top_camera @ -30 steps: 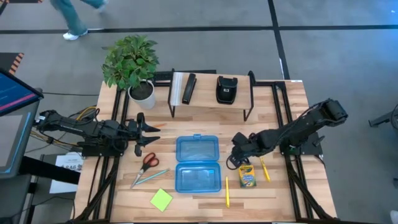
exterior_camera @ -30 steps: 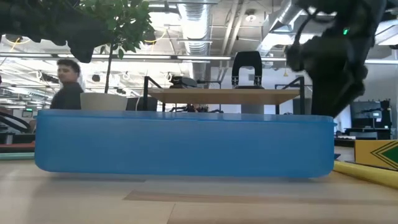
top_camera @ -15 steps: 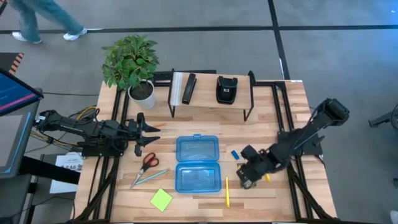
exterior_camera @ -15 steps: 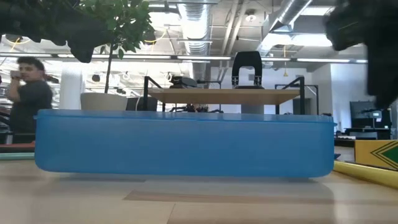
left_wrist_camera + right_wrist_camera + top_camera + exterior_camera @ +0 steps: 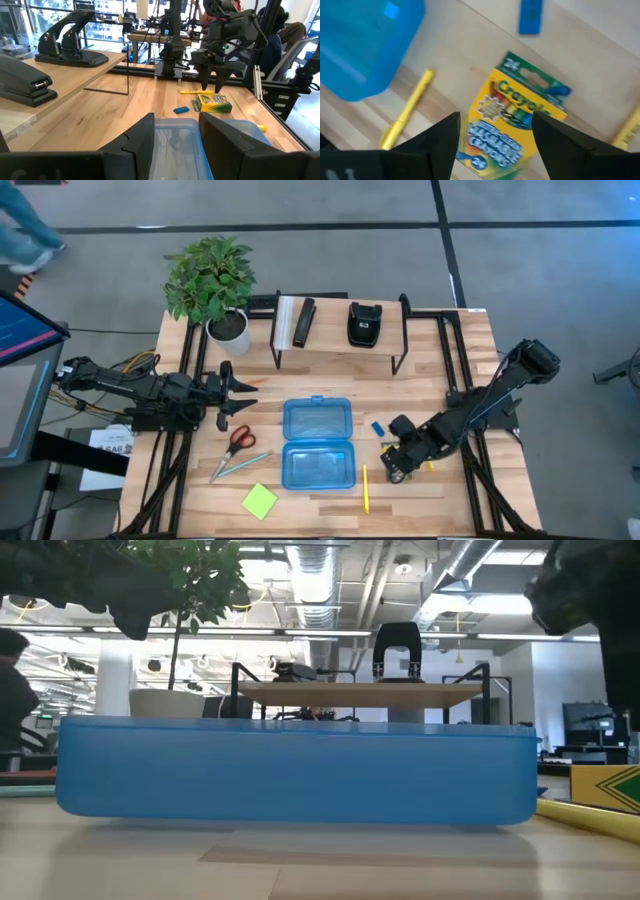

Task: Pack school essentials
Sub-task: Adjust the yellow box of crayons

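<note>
While your right gripper (image 5: 492, 131) hangs directly over the yellow-green crayon box (image 5: 515, 125), its fingers (image 5: 432, 145) stand apart on either side of the box and have not closed on it; the left wrist view shows the same gripper (image 5: 212, 82) poised just above the box (image 5: 213, 103), which lies flat on the table (image 5: 330, 505). Just beyond the box from that gripper you have the small blue eraser (image 5: 530, 16), apart from it, and one yellow pencil (image 5: 409, 108) lies beside the box toward the open blue case (image 5: 317, 444), with another yellow pencil (image 5: 629, 126) on the box's far side. Your left gripper (image 5: 232, 393) waits well off across the case, its fingers spread, with the red-handled scissors (image 5: 238, 440) near it, the teal pencil (image 5: 243, 465) just past those, and the lime-green sticky-note pad (image 5: 260, 501) farther off.
</note>
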Tool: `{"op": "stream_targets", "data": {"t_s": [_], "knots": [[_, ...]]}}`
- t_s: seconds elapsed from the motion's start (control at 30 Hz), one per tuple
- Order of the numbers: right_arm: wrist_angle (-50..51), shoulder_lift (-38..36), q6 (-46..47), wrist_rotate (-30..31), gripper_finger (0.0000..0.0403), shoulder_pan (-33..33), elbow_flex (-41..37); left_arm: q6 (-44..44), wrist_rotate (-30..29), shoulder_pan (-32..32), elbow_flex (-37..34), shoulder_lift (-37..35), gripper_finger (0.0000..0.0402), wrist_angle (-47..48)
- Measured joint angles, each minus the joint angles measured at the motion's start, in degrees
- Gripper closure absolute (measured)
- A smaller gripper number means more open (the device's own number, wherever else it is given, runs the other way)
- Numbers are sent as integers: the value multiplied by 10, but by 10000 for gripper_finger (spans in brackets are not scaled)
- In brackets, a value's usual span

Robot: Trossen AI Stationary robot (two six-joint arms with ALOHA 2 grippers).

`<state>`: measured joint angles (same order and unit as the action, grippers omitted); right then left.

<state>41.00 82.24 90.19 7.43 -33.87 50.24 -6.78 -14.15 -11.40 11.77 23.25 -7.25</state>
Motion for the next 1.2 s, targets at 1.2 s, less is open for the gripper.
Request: {"op": "stream_targets", "data": {"t_s": [1.2], "knots": [[-44,97,55,-62,10,9,2,1,0,0,0,0,257,2]]}}
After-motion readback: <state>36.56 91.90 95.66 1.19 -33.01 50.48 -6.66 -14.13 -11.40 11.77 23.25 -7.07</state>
